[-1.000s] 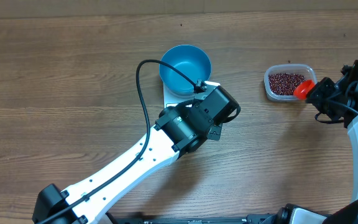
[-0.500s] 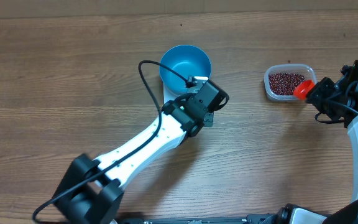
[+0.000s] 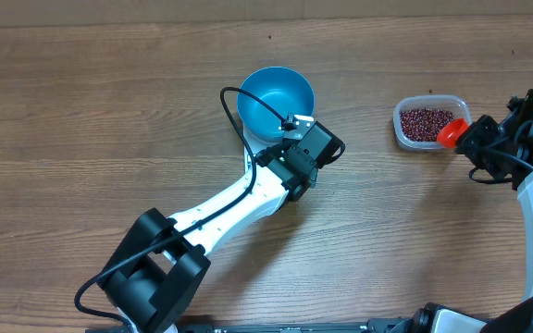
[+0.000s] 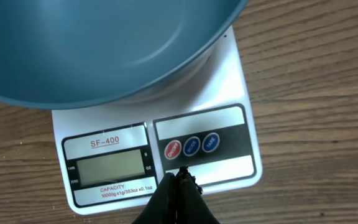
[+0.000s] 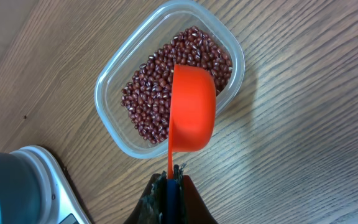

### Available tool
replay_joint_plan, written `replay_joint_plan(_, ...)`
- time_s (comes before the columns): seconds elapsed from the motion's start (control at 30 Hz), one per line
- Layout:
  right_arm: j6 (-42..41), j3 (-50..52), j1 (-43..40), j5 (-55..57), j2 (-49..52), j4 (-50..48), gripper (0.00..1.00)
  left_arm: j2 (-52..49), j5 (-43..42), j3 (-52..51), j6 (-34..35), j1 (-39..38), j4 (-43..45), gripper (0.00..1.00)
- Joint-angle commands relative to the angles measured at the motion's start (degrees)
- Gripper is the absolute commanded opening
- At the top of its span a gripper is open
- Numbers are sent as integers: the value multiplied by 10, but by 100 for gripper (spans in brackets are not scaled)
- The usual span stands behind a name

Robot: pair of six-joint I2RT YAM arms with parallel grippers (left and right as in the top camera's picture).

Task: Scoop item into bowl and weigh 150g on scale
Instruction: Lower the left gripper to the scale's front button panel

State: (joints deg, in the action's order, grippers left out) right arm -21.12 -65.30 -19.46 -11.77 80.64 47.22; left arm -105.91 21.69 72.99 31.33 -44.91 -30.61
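The bright blue bowl point(image 3: 276, 95) stands on the white scale point(image 4: 225, 87), whose display point(image 4: 110, 167) is blank. My left gripper point(image 4: 180, 174) is shut and holds nothing. Its tips sit over the scale's front panel, just below the red button point(image 4: 172, 149). In the overhead view the left gripper point(image 3: 294, 123) is at the bowl's near rim. At the right, the clear tub point(image 5: 107, 118) holds the red-brown beans point(image 5: 148, 99). My right gripper point(image 5: 174, 169) is shut on the handle of an orange scoop point(image 5: 192, 109), and the scoop's cup hangs over the tub's near side.
The left arm's black cable point(image 3: 232, 97) arcs up beside the bowl's left rim. The scale's corner point(image 5: 42, 180) also shows at the lower left of the right wrist view. Wooden table point(image 3: 109, 111) lies all around.
The left arm's wrist has sunk lower over the scale's front edge beside the bowl. The right arm and scoop have not moved.
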Motion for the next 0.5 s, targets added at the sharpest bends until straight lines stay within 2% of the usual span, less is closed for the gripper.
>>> replay_joint_plan(0.0,2,-13,-1,3,4,4,4,-21,21,-2,-9,-1,2,4)
replay_joint_plan(0.47,2,-13,-1,9,4,10,4,-55,17,-2,8,-1,28,4)
